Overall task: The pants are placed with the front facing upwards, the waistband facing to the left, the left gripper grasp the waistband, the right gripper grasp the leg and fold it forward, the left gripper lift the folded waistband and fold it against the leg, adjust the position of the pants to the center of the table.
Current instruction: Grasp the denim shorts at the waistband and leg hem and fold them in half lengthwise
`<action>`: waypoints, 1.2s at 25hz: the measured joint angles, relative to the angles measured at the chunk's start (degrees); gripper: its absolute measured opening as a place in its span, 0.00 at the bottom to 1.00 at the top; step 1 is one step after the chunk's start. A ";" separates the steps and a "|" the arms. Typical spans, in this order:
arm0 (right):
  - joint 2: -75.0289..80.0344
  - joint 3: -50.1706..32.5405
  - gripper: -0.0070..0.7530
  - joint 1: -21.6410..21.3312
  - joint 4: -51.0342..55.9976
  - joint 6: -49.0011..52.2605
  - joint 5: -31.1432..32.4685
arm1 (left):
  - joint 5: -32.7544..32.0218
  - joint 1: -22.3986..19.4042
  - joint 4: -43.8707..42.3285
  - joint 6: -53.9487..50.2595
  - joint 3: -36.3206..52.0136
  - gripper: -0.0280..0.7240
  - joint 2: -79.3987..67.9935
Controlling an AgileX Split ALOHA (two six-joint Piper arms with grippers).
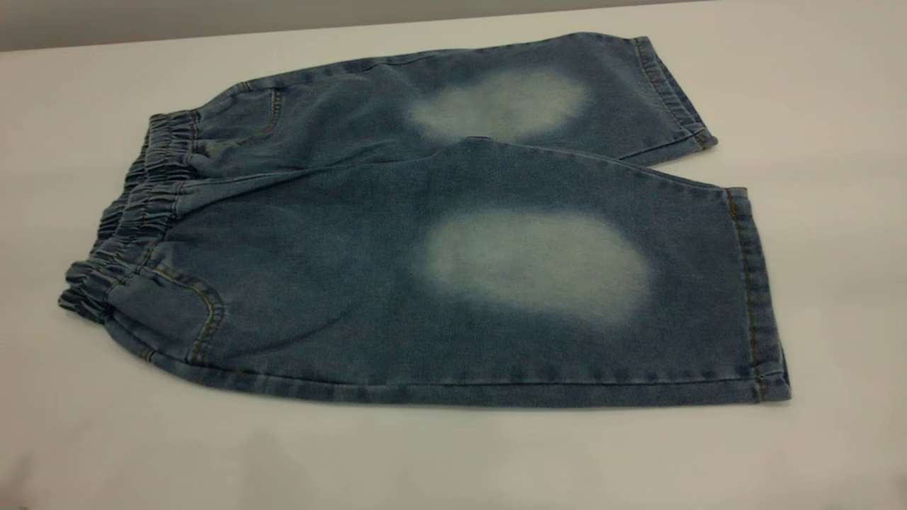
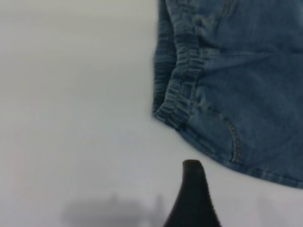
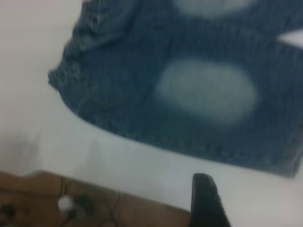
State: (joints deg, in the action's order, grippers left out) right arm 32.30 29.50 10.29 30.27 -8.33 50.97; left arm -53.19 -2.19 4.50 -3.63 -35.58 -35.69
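Observation:
The denim pants (image 1: pixel 439 241) lie flat on the white table (image 1: pixel 106 439), front up. The ruched waistband (image 1: pixel 134 212) is at the left and the two legs point right. The near leg (image 1: pixel 538 283) and the far leg (image 1: pixel 510 106) each carry a pale oval. Neither gripper shows in the exterior view. In the left wrist view, my left gripper (image 2: pixel 234 213) hovers over bare table just off the waistband (image 2: pixel 177 80) corner. One finger (image 2: pixel 193 198) shows, with nothing beside it. My right gripper (image 3: pixel 246 208) is open near the table's front edge, short of the near leg (image 3: pixel 208 94).
The table's front edge (image 3: pixel 118 191) runs close to the right gripper, with brown floor and cables (image 3: pixel 71 205) below it. The back edge of the table (image 1: pixel 212 32) lies just behind the far leg. White tabletop surrounds the pants on all sides.

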 joint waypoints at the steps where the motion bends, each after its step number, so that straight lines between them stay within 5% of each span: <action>1: 2.02 0.00 0.50 0.00 0.23 -0.23 -0.85 | 0.55 0.00 -0.06 -0.66 0.00 0.70 -2.41; 18: 22.75 0.00 0.50 0.00 3.31 -1.38 -9.24 | 8.32 -0.67 -9.13 -8.89 -0.07 0.66 -34.82; 30: 24.39 0.00 0.50 0.00 3.38 -5.48 -9.62 | 11.44 -15.26 0.16 -1.20 -0.13 0.63 -43.69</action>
State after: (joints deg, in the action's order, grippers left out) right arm 56.69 29.50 10.29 33.66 -13.81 41.35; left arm -41.75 -17.45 4.67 -4.83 -35.71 -79.39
